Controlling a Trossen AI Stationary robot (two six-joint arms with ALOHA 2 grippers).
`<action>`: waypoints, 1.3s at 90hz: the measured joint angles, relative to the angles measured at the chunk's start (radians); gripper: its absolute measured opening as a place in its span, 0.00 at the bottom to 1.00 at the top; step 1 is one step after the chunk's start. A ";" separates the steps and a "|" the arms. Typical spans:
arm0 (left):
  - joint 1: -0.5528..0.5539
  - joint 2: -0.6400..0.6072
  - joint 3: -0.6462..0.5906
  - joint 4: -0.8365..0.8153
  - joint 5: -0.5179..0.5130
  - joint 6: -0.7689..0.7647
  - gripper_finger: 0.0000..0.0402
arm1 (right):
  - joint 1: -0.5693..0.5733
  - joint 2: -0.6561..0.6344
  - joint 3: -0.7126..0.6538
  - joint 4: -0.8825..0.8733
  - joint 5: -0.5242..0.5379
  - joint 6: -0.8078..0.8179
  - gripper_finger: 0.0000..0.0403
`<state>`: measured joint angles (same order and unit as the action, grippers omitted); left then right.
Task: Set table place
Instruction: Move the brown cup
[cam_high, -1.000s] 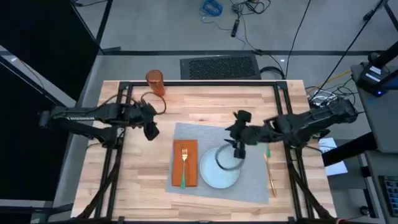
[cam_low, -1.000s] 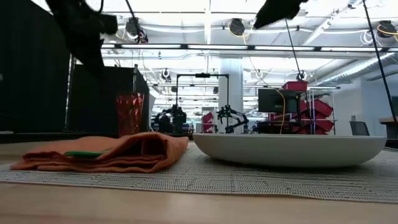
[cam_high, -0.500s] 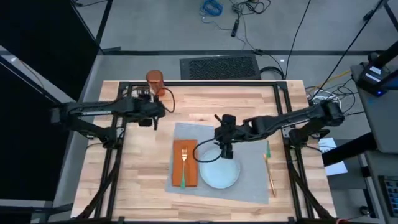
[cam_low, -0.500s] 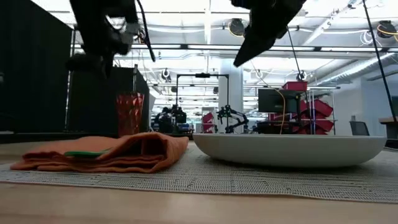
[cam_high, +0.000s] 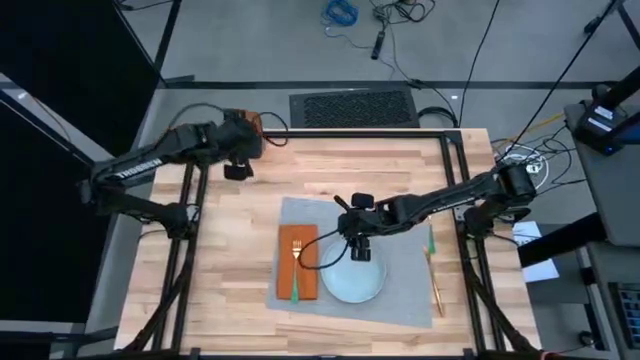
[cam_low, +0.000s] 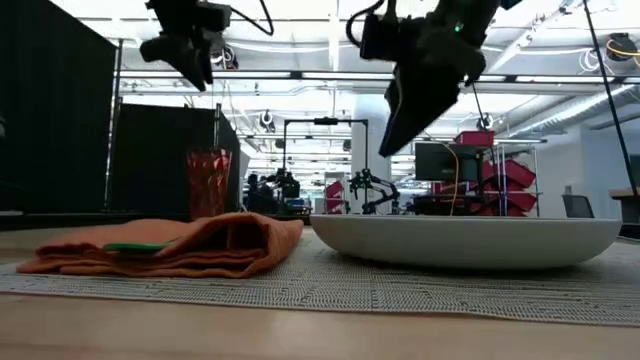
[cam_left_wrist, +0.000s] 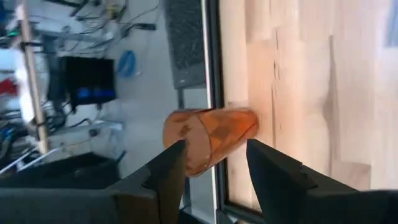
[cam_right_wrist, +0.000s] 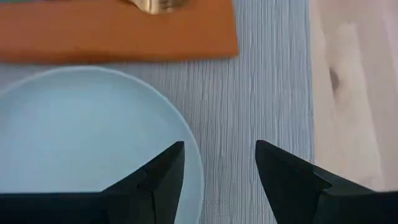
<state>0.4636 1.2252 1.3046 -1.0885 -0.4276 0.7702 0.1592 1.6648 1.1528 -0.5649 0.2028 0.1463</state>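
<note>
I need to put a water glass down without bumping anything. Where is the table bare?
Bare wood lies left of the placemat, and between its far edge and the table rim. The far-left corner is crowded: the left hand, open, faces the orange tumbler. The right hand, open, hovers over the plate, beside the napkin.

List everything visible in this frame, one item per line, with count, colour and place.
table: one, light wood, under everything.
placemat: one, grey, mid-table.
plate: one, pale blue, on the placemat.
napkin: one, orange, on the placemat beside the plate.
fork: one, gold with green handle, on the napkin.
knife: one, gold with green handle, at the placemat's right edge.
tumbler: one, orange, upright at the table's far left corner.
left claw: open, at the tumbler.
right claw: open, above the plate's edge and placemat.
</note>
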 joint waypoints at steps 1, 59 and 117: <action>0.007 0.002 0.001 -0.005 0.005 0.005 0.38 | 0.001 0.002 -0.002 0.002 0.000 0.002 0.45; 0.185 0.186 0.004 -0.028 0.110 0.221 0.38 | 0.034 0.007 -0.188 0.139 0.001 0.157 0.45; 0.311 0.296 0.004 0.016 0.165 0.286 0.38 | 0.034 0.007 -0.188 0.150 0.002 0.156 0.45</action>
<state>0.7750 1.5215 1.3083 -1.0721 -0.2623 1.0565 0.1928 1.6722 0.9646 -0.4145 0.2047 0.3023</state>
